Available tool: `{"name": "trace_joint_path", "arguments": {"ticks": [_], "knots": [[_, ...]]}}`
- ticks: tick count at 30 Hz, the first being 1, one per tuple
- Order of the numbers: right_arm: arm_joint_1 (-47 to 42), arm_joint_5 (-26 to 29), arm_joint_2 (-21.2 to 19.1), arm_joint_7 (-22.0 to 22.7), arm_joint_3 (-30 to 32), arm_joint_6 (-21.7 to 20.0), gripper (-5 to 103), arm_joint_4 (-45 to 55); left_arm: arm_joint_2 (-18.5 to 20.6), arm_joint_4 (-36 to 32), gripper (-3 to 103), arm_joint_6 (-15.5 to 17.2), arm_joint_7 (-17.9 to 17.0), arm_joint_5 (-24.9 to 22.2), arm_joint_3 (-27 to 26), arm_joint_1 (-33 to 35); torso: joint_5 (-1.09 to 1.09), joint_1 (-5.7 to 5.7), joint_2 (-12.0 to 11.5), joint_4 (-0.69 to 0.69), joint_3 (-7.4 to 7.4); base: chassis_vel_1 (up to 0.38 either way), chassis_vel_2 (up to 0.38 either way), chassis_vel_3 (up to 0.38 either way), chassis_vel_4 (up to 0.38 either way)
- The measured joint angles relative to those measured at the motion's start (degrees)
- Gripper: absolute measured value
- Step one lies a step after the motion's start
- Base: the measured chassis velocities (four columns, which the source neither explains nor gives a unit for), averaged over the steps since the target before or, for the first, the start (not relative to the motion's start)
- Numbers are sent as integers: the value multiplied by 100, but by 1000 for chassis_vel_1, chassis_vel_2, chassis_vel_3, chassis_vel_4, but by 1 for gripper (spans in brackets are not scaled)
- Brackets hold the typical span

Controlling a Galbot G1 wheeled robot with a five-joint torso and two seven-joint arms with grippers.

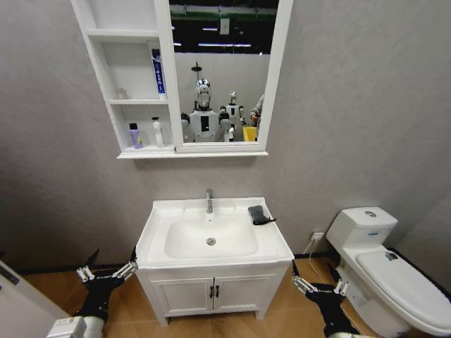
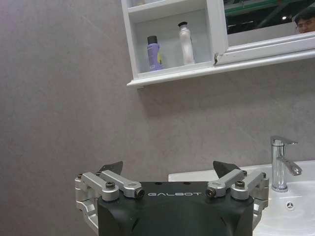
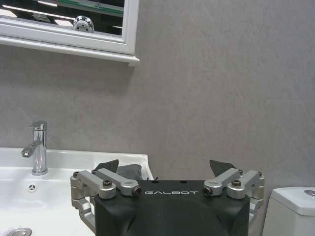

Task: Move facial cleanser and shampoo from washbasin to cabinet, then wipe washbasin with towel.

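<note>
The white washbasin [image 1: 271, 246] with its chrome tap [image 1: 209, 201] stands in the middle. The dark towel [image 1: 258, 215] lies folded on its back right corner and also shows as the towel [image 3: 129, 171] just beyond my right gripper [image 3: 164, 164]. On the cabinet [image 1: 168, 151], the lowest shelf holds a purple bottle [image 1: 134, 135] and a white bottle [image 1: 158, 132]. I cannot tell which is the shampoo or the facial cleanser. A blue-and-white tube [image 1: 159, 74] stands one shelf up. My left gripper [image 1: 113, 257] hangs open low beside the basin's left. My right gripper [image 1: 318, 274] hangs open low on its right.
A white toilet [image 1: 380, 260] stands close to my right arm. Under the basin is a two-door floor cupboard [image 1: 211, 292]. The framed mirror [image 1: 225, 77] adjoins the shelves. Grey wall runs behind everything, and wooden floor shows on both sides of the cupboard.
</note>
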Motion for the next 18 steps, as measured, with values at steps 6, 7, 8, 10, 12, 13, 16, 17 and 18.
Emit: {"name": "trace_joint_path", "arguments": {"ticks": [6,7,8,10,12,13,16,17,18], "knots": [[0,0,0,0,0,0,100,0,0,0,100,-2,4,3,3,0,1,0,-1,-1,0,136,-134,-151,141],[0,0,0,0,0,0,100,0,0,0,100,-2,4,3,3,0,1,0,-1,-1,0,186,-198,-197,178],[0,0,0,0,0,0,100,0,1,0,100,-3,4,3,4,0,0,-1,0,-1,0,186,-244,-186,211],[0,0,0,0,0,0,100,0,1,0,100,-4,5,4,4,0,0,-4,1,-1,-1,221,-236,-205,201],[-1,0,0,0,-1,0,100,0,1,0,100,-4,4,4,4,1,-1,-4,1,0,-1,260,-236,-205,247],[0,0,0,0,0,0,100,0,1,0,100,-4,6,4,4,1,-1,-3,1,0,-1,286,-279,-281,255],[-1,0,0,0,0,0,100,0,2,0,100,-5,7,4,4,1,0,-3,1,-1,-1,286,-262,-279,264],[-1,0,0,0,0,0,100,0,2,0,100,-5,7,4,4,1,0,-3,1,-1,-1,286,-262,-262,283],[-1,0,0,0,-1,0,100,0,2,0,100,-6,7,4,4,1,-4,-3,1,0,-1,296,-330,-334,314]]}}
